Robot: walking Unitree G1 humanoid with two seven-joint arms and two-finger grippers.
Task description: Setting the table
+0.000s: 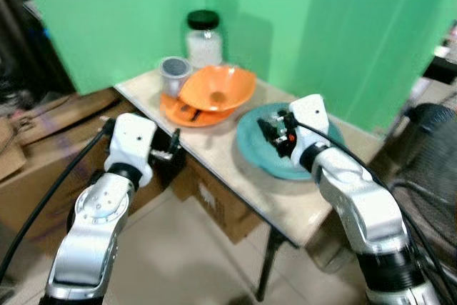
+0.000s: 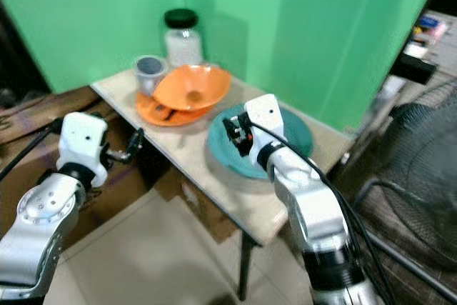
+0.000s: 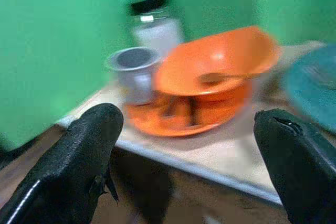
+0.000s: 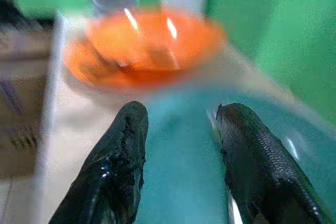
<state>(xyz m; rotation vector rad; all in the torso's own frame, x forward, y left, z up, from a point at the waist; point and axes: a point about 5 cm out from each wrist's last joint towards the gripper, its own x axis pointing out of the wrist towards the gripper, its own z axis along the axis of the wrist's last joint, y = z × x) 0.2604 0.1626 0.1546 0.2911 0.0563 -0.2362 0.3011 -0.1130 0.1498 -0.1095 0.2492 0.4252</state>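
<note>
Both arms reach forward from the near edge of the scene. Left gripper [image 3: 184, 145] hangs off the table's near left corner, short of the edge, fingers spread wide and holding nothing; its wrist view looks straight at the orange stack. Right gripper [image 1: 275, 133] is over the teal plate [image 1: 251, 149], fingers apart with nothing between them, the plate's surface showing in the gap in its wrist view.

My reading is that the dishes are not yet laid out and the step in hand is an approach: the right gripper seems set to take the teal plate, the left to go for the orange pieces. Whether the right fingertips touch the plate I cannot tell. The next move would call for lowering over the plate's rim and closing there, since a flat plate gives little else to pinch.

On the small table [image 1: 285, 205] the teal plate has a metal utensil on it. Just beyond it, an orange bowl [image 1: 218, 88] sits tilted on an orange plate [image 1: 187, 113], with what looks like a spoon [image 3: 223, 77] inside. A grey cup [image 1: 174, 71] stands beside the bowl, contents unclear. Farthest back is a jar [image 1: 203, 41] with a black lid, filled with something white.
</note>
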